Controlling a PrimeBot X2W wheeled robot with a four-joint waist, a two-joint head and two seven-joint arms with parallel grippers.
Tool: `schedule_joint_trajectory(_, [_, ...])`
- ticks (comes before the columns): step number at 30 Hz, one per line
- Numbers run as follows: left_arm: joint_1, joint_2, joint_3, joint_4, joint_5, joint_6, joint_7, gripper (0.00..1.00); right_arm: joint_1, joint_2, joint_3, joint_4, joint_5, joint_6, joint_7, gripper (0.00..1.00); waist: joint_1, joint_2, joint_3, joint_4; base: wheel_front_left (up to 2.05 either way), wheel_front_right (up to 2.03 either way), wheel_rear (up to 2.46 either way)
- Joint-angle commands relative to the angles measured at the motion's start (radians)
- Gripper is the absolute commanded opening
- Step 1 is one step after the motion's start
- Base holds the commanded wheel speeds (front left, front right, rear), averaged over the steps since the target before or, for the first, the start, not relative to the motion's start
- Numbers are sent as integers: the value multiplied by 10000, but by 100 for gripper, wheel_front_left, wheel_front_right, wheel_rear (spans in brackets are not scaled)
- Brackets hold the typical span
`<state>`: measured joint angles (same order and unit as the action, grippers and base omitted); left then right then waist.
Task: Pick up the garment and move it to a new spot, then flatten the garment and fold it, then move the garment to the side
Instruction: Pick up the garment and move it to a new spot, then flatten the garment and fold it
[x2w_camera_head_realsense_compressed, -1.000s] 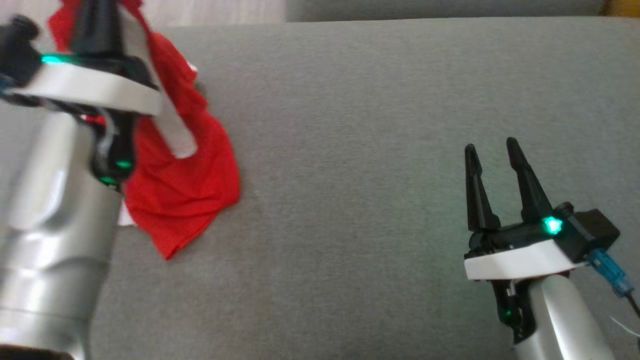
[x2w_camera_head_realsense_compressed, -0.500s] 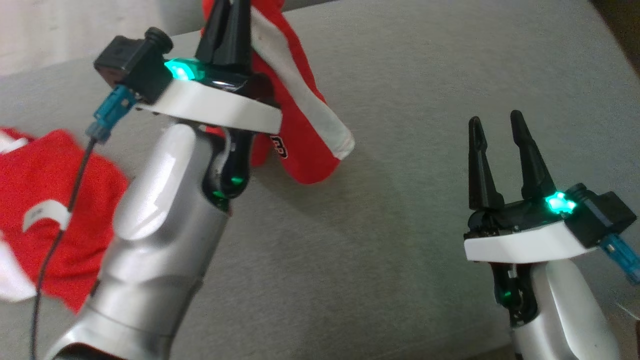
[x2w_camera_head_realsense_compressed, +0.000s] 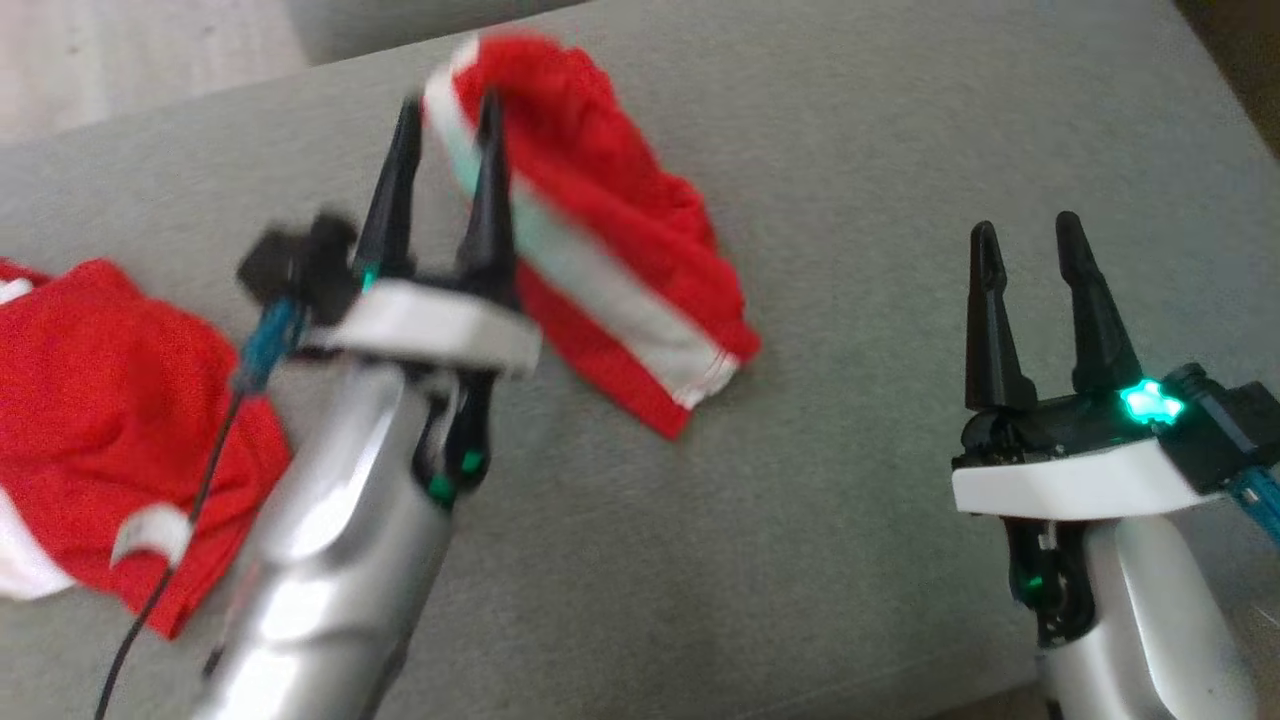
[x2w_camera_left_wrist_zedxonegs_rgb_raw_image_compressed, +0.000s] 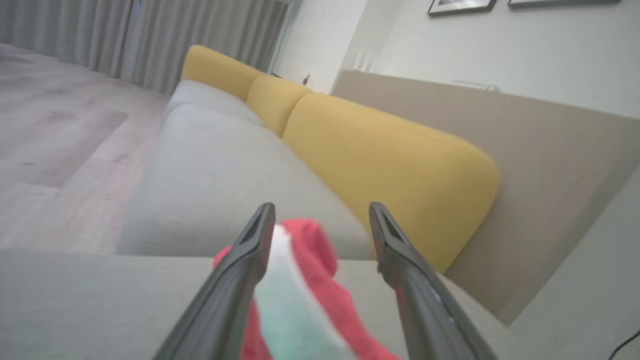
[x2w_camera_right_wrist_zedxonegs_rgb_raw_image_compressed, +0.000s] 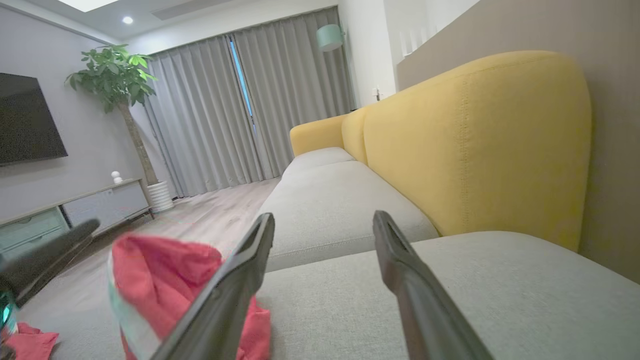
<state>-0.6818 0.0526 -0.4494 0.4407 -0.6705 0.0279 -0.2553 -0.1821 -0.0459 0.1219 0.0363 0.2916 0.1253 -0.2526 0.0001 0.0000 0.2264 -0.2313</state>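
With left tool (x2w_camera_head_realsense_compressed: 450, 103) spread apart beside the garment (x2w_camera_head_realsense_compressed: 610, 230) at 1 o'clock, right tool (x2w_camera_head_realsense_compressed: 1027, 225) too: pinch opposite hems, pull flat.

A red garment (x2w_camera_head_realsense_compressed: 620, 230) with a white stripe lies bunched on the grey sofa (x2w_camera_head_realsense_compressed: 850, 150). The left gripper (x2w_camera_head_realsense_compressed: 449, 110) is right in front of it, fingers apart. The right gripper (x2w_camera_head_realsense_compressed: 1027, 226) is far off, fingers apart too. More red cloth (x2w_camera_head_realsense_compressed: 90, 400) lies at the left edge.

Grey sofa seat (x2w_camera_head_realsense_compressed: 850, 150), yellow backrest (x2w_camera_right_wrist_zedxonegs_rgb_raw_image_compressed: 475, 140)
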Motion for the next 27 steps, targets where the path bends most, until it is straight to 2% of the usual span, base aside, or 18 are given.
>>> schedule_joint_trajectory(1, [244,391,512,-175,335,-86,-59,100,-192,-43,126,-348,-151,54,-92,100,-1,0,-97,510,0,0,0])
schedule_joint_trajectory(6, [1511,802,1285,-565,1520,-380,-62,100,-32,-43,-125,-227,-479,54,-92,100,-1,0,-215,1524,0,0,0])
schedule_joint_trajectory(12, [3081,1019,2345,-2045,3299,-758,-63,100,331,-43,-317,180,-837,54,-92,100,-1,0,-532,2526,0,0,0])
schedule_joint_trajectory(15, [4334,708,3048,-2914,4047,-787,-63,100,623,-43,-343,557,-904,54,-92,100,-1,0,-748,2932,0,0,0])
schedule_joint_trajectory(19, [5167,258,3631,-3418,4223,-838,-64,100,756,-43,-339,785,-973,54,-92,100,-1,0,-851,3199,0,0,0])
schedule_joint_trajectory(27, [5268,33,3721,-3373,4601,-1173,-64,100,701,-43,347,1234,-1082,54,-92,100,-1,0,-900,3498,0,0,0])
